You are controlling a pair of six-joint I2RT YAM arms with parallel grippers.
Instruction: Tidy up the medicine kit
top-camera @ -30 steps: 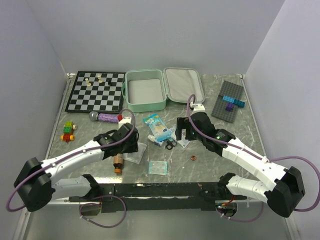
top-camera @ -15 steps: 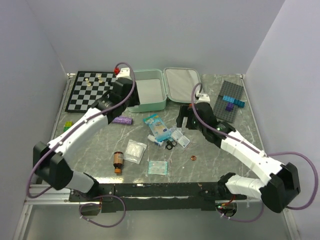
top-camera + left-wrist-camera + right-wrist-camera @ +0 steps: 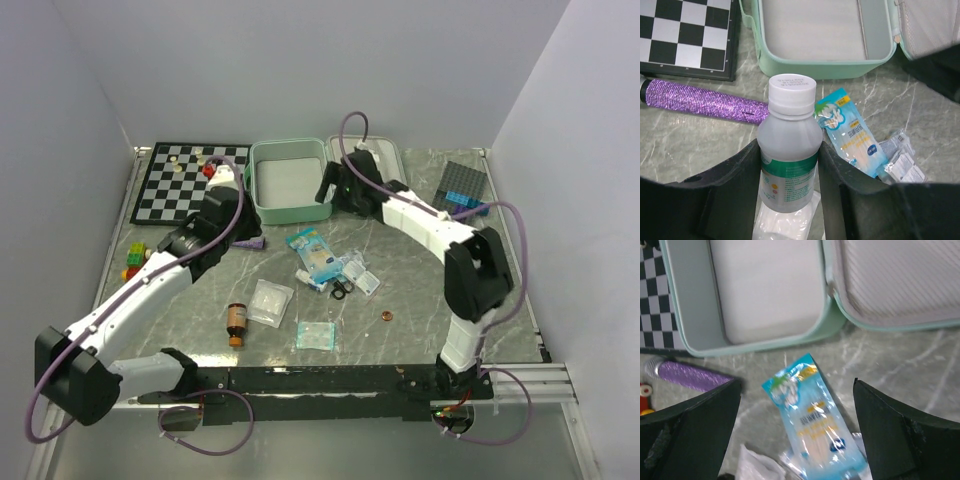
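Medicine kit (image 3: 290,212) now has right end effector (image 3: 333,192) at its hinge.

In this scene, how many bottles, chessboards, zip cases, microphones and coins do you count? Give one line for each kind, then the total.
Bottles: 2 (white bottle, brown bottle)
Chessboards: 1 (chessboard)
Zip cases: 1 (medicine kit, open)
Microphones: 1 (purple microphone)
Coins: 1 (coin)
Total: 6

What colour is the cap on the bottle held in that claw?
The cap is white, clearest in the left wrist view.
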